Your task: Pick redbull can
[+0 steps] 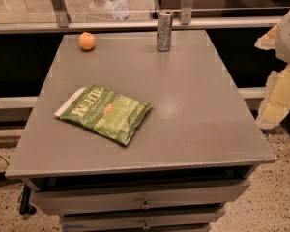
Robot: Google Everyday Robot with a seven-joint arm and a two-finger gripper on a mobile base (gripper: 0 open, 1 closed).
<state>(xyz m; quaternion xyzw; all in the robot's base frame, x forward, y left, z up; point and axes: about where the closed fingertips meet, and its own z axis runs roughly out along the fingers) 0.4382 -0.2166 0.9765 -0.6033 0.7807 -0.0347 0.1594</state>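
Observation:
The redbull can (164, 31), slim and silver-grey with bluish markings, stands upright near the far edge of the grey table (193, 110), a little right of the middle. My gripper (276, 93) shows as a pale yellow and white shape at the right edge of the view, beyond the table's right side. It is well to the right of the can and nearer to me, and touches nothing.
An orange fruit (87, 41) sits at the far left of the table. A green Kettle chips bag (104, 112) lies flat at the left middle. Drawers (145, 203) sit under the table's front edge. A glass partition with metal posts (186, 4) runs behind the table.

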